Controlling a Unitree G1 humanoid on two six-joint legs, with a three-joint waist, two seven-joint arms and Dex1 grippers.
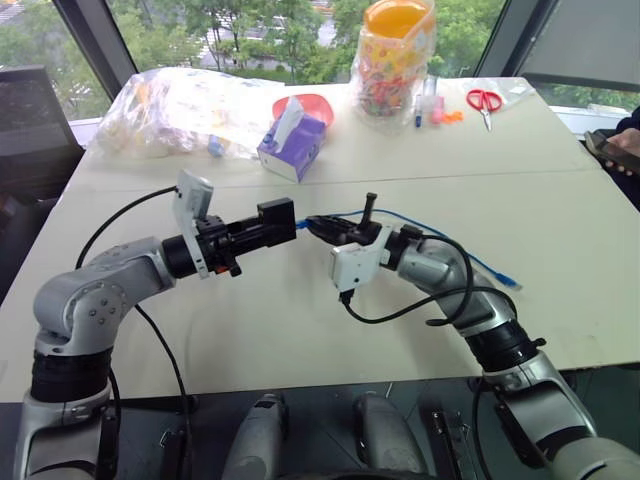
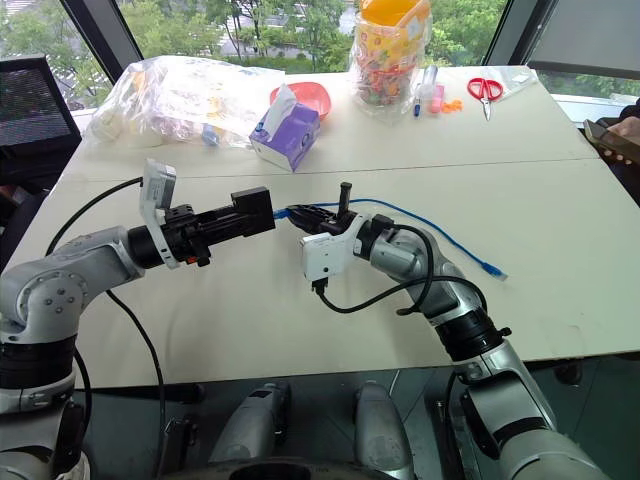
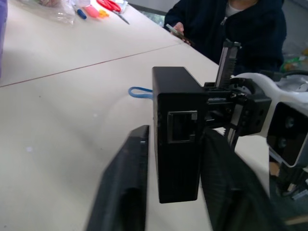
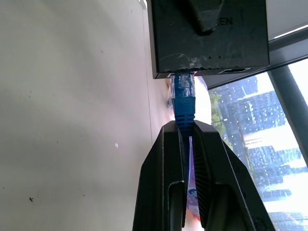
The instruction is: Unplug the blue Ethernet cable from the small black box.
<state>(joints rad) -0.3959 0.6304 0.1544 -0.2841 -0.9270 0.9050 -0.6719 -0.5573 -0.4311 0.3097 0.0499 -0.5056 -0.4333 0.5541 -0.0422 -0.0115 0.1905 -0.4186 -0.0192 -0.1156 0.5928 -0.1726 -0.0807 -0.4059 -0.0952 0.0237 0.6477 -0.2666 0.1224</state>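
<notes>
Above the table, my left gripper (image 1: 283, 222) is clamping the small black box (image 3: 175, 132), light and rigid, while my right gripper (image 4: 186, 139) is pinching the limp blue Ethernet cable (image 4: 184, 100) just behind its plugged-in connector.

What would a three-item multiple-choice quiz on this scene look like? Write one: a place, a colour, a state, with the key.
1. Where is the small black box?
A. flat on the table
B. in the left gripper, above the table
C. inside the jar

2. What colour are the scissors' handles?
A. red
B. green
C. black

3. What state is the blue Ethernet cable in?
A. lying loose, unplugged at both ends
B. coiled in a bag
C. plugged into the box, pinched by the right gripper

Key: B, the box sits between the left gripper's fingers; A, red loops show by the jar; C, the right wrist view shows the plug seated and the fingers shut on its boot.
</notes>
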